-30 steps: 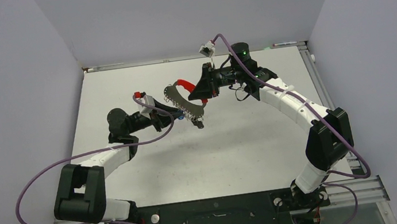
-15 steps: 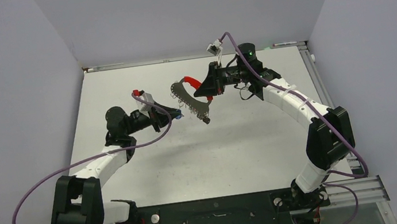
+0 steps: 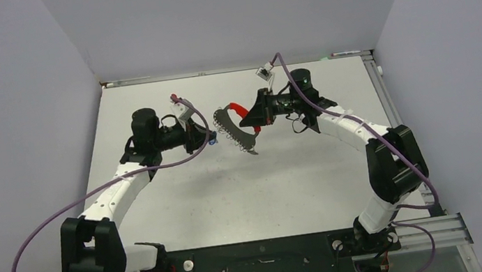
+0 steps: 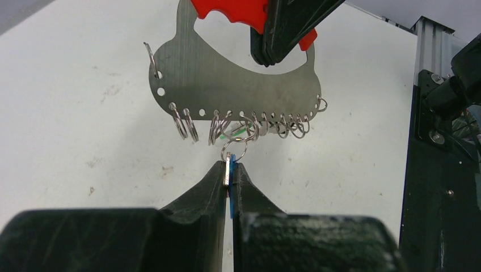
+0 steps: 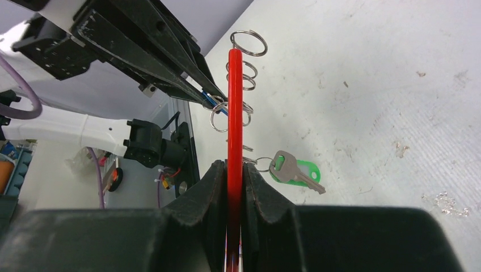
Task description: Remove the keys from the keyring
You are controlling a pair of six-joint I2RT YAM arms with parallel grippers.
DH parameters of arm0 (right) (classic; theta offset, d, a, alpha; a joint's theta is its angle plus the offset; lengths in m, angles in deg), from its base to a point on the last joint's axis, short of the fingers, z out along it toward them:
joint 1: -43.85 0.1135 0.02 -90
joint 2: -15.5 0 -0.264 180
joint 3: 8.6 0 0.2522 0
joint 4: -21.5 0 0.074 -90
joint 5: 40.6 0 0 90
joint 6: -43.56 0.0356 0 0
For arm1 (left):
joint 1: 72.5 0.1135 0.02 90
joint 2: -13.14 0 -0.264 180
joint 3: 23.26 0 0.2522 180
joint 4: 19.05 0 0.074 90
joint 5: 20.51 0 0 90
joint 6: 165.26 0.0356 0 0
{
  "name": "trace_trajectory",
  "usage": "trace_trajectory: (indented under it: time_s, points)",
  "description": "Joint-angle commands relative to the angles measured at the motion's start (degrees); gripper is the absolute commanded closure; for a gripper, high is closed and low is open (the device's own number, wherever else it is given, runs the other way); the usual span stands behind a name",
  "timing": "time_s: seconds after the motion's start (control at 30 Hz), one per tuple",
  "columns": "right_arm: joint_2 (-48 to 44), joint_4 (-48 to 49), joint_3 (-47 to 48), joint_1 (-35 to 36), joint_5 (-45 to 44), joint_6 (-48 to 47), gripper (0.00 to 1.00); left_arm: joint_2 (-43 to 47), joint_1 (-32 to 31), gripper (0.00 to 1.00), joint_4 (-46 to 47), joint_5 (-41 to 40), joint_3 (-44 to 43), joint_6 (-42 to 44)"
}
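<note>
The keyring [image 4: 227,85] is a grey metal plate with a red handle [image 3: 237,106] and several split rings along its lower edge. It hangs above the table, and my right gripper [image 5: 230,165] is shut on the red handle [image 5: 235,113]. A silvery key with a green tag [image 5: 295,170] dangles from one ring. My left gripper [image 4: 228,165] is shut on a blue-headed key [image 4: 232,195] and a thin silvery key pressed against it. Their small ring [image 4: 233,150] sits just under the plate's rings; I cannot tell whether it is linked. From above, my left gripper [image 3: 212,138] is just left of the plate [image 3: 236,131].
The white table [image 3: 266,189] is walled at the back and both sides. An aluminium rail [image 3: 379,82] runs along its right edge. Purple cables [image 3: 46,225] loop off both arms.
My left gripper has closed on the blue-headed key. The right gripper has shifted the keyring slightly right.
</note>
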Motion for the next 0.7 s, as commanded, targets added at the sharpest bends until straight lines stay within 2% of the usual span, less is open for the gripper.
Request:
trace_trajectory:
  time_s: [0.0, 0.27, 0.4, 0.5, 0.67]
  points:
    - [1.8, 12.0, -3.8, -0.1, -0.1, 4.1, 0.95, 0.8, -0.7, 1.0, -13.7, -3.5, -4.1, 7.4]
    - [2.5, 20.7, -11.9, 1.6, -0.2, 6.4, 0.92, -0.2, -4.6, 1.0, -25.2, -13.2, -9.3, 15.6]
    - [3.1, 23.4, -14.8, 1.7, -0.1, 7.4, 0.81, -1.2, -6.0, 1.0, -29.0, -16.1, -11.1, 19.6]
    - [2.8, 23.6, -16.6, 1.6, 0.2, 6.1, 0.7, -2.0, -6.6, 1.0, -31.9, -17.0, -12.3, 23.7]
    - [1.5, 18.0, -17.0, 0.7, 0.2, -0.3, 0.53, -3.8, -7.4, 1.0, -39.5, -17.3, -16.2, 32.2]
